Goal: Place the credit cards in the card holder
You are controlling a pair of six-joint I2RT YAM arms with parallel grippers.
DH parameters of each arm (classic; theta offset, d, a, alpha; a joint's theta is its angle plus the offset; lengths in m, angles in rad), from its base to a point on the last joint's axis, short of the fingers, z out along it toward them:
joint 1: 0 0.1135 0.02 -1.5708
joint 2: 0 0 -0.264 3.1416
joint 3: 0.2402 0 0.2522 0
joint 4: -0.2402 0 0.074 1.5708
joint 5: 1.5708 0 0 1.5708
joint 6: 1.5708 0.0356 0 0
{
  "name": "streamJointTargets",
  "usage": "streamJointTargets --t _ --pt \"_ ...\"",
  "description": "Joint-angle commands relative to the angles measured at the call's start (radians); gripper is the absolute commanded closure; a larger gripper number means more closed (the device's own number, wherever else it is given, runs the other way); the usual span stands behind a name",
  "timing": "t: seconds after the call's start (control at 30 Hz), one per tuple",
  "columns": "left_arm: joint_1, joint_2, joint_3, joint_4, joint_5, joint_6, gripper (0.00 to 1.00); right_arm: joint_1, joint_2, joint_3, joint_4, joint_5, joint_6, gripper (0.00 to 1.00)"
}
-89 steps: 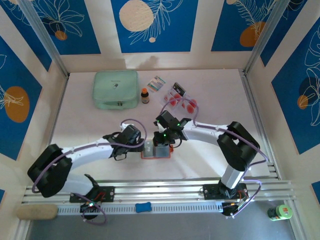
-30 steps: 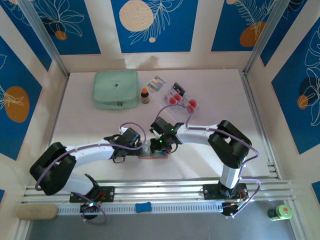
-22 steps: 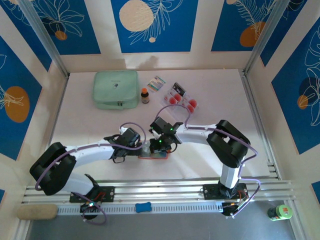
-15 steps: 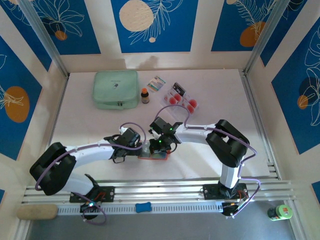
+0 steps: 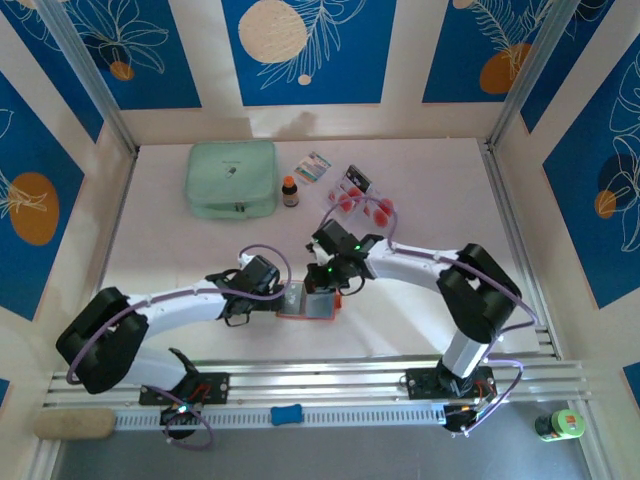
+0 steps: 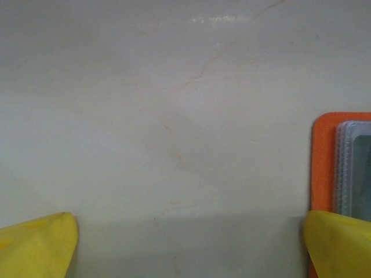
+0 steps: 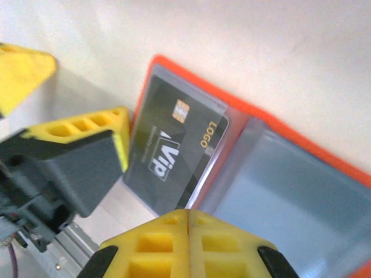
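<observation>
The orange card holder (image 5: pixel 322 309) lies open on the table between both grippers. In the right wrist view its orange rim (image 7: pixel 194 74) frames clear pockets, and a dark card (image 7: pixel 171 145) with a gold chip sits in the left pocket. My right gripper (image 7: pixel 186 246) is shut with nothing in it, just above the holder's middle fold (image 5: pixel 325 287). My left gripper (image 5: pixel 289 297) stands open at the holder's left edge (image 6: pixel 320 165); one yellow fingertip (image 6: pixel 339 240) overlaps that edge. A clear plastic pack (image 5: pixel 366 207) with red round items lies farther back.
A mint-green zip pouch (image 5: pixel 232 178) sits at the back left. A small brown bottle (image 5: pixel 290 191) and a patterned packet (image 5: pixel 313 166) stand beside it. A dark item (image 5: pixel 358 180) lies next to the clear pack.
My right arm has drawn back to the right, and its gripper has shifted slightly away from the holder's left half. The left arm has stayed put.
</observation>
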Motion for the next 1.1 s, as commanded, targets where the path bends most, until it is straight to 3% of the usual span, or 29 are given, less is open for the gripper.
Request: streamJointTargets --t 0.0,0.5,0.8,1.07 --pt "0.012 -0.041 0.015 -0.013 -0.002 0.008 0.00 -0.034 -0.068 -0.019 -0.047 0.000 -0.027 0.97" --pt "0.016 -0.139 0.134 -0.102 -0.012 0.079 0.00 -0.186 -0.253 -0.171 -0.024 0.011 -0.034 0.84" --pt "0.009 -0.111 0.165 -0.040 0.072 0.065 0.00 -0.207 -0.252 -0.201 -0.005 -0.009 -0.038 0.83" --pt "-0.060 -0.045 0.161 0.017 0.090 0.019 0.00 -0.172 -0.162 -0.152 0.022 -0.039 -0.033 0.88"
